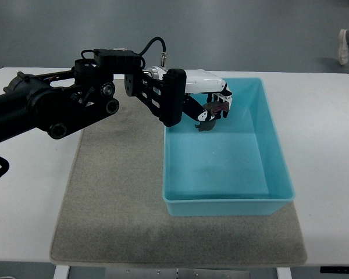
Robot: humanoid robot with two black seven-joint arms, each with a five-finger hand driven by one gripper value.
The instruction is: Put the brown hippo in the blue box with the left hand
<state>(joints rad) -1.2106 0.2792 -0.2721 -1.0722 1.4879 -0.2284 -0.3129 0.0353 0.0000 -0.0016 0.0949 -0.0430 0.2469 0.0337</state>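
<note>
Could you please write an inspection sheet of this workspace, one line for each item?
Surface: white table with a grey mat on it.
Job's things: brown hippo held above the inside of the blue box; the box stands on the mat.
Clutter: nothing seen.
Grippers: left hand over the box's far left corner, fingers closed on the hippo; right hand not in view.
Cables: black cable looping over the left arm's wrist.
Surroundings: grey floor; a person's shoe at top right.

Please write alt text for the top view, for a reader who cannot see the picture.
The robot's left hand holds a brown hippo in its fingers over the far left part of an open blue box. The box sits on a grey mat on a white table.
</note>
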